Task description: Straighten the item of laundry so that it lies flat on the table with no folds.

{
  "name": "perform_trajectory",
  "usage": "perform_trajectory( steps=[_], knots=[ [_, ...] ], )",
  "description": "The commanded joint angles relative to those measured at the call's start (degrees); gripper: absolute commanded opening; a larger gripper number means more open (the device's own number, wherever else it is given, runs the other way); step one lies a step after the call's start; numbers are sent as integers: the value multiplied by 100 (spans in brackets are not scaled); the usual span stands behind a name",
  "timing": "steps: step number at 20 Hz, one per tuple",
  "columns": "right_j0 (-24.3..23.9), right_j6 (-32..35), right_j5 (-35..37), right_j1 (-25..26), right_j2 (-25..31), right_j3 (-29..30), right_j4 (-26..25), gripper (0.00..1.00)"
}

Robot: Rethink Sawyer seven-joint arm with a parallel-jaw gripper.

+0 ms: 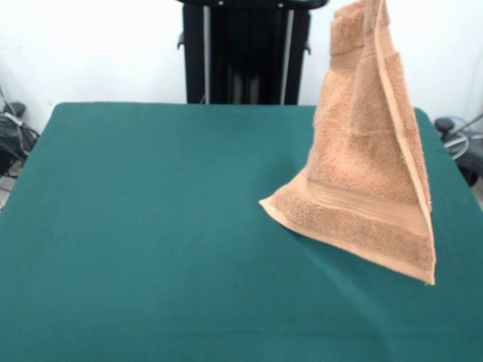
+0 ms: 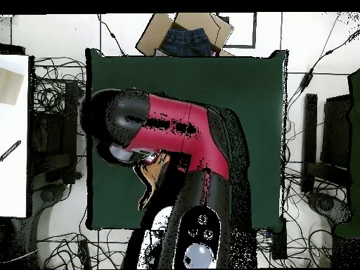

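Front view shows the orange-tan towel (image 1: 370, 173) hoisted by its top corner above the right side of the green desk (image 1: 151, 226), its lower border and corners dragging on the felt: the lift step, with lowering and spreading judged still to come. Overhead, the red arm (image 2: 176, 133) covers the tool; it is clamped on the towel.

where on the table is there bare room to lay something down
In the front view the table is bare from its left edge across to the towel. The towel hangs lifted over the right side, its lower edge touching down there, so that side is crowded.
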Motion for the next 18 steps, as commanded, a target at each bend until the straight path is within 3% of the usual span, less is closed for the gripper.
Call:
perform_trajectory(
  steps=[1,18],
  knots=[
    [-60,959,62,62,-11,406,-174,0],
    [58,1061,-314,68,16,630,-57,0]
  ],
)
